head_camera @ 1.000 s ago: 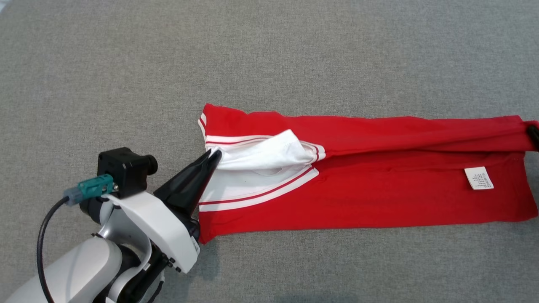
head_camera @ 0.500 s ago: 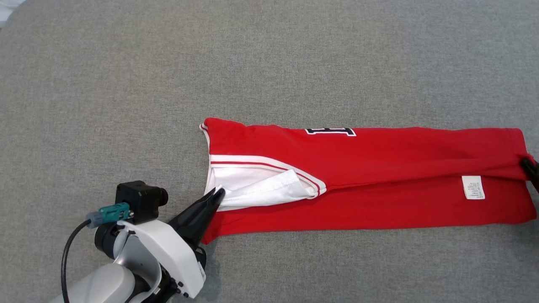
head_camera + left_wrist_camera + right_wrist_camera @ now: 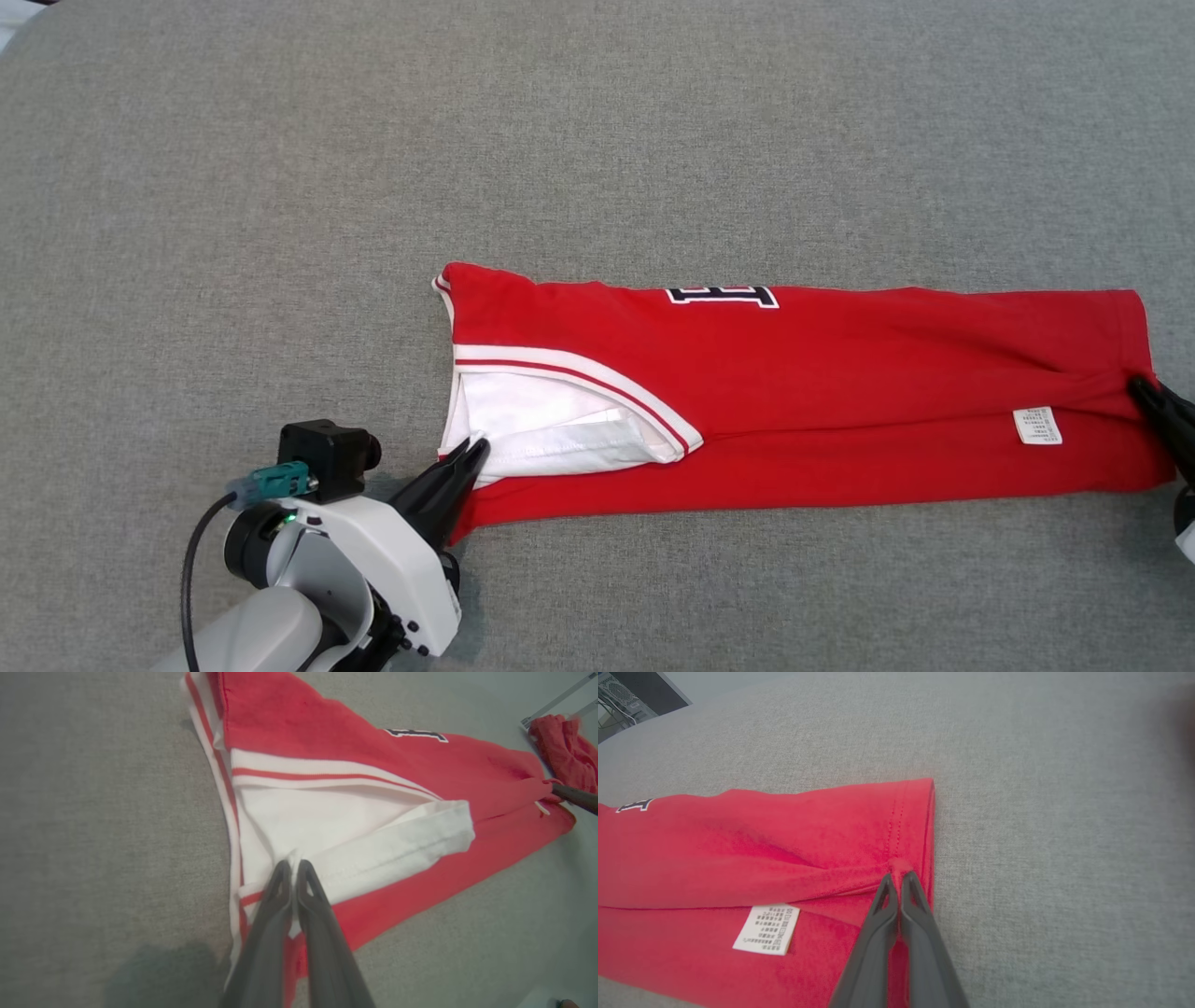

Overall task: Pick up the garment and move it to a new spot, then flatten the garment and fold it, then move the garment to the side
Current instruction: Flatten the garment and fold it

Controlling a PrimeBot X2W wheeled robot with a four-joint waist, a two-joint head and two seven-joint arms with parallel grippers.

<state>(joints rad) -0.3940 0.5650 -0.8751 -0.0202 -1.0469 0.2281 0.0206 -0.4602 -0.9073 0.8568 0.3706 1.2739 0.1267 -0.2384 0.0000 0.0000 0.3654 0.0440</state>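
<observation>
Pulled nearer, the pinched layer now bares a black print (image 3: 721, 296). Left hand (image 3: 474, 450) clenches the white sleeve (image 3: 551, 434), right hand (image 3: 1141, 385) the hem (image 3: 915, 821) of the red garment (image 3: 840, 373), stretched along the grey desk (image 3: 653, 140). Folding seems under way; next, lay this layer flush, then release.

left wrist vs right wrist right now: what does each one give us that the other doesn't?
Left wrist: left tool shut on the white sleeve, striped trim, a second red cloth. Right wrist: hem stitching, dark equipment at a corner. Both: red garment, its lettering, right tool pinching the hem, grey surface.
</observation>
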